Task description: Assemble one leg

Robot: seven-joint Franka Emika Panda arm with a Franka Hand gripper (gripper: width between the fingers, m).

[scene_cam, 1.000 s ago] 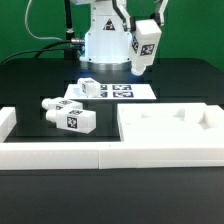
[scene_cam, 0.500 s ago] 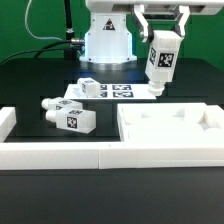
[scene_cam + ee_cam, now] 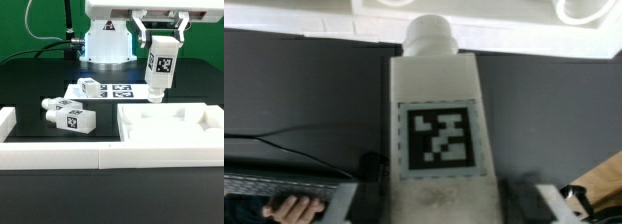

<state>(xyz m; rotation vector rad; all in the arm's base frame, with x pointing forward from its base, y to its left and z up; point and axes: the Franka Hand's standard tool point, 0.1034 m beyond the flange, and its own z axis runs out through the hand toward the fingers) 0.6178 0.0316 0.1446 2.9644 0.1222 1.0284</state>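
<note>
Leg: I saw the short, chunky white plastic leg (image 3: 160, 66) (image 3: 441, 130) with its black-and-white tag hanging upright, beside the thin white marker board's (image 3: 122, 92) end on the exterior view's right.
Hand: the two-finger gripper (image 3: 163, 40) pinched its upper end.
Lower tip: probably off the black table (image 3: 40, 75); I couldn't be sure.
Panel: the large flat white rimmed panel (image 3: 165, 150) lay nearer the camera.

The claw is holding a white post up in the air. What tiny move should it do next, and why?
Probably lower the leg toward the white panel. The claw is shut on the leg's upper end, holding it nearly upright in the air. Its lower end hangs just above the panel's far rim, apparently touching nothing.
</note>
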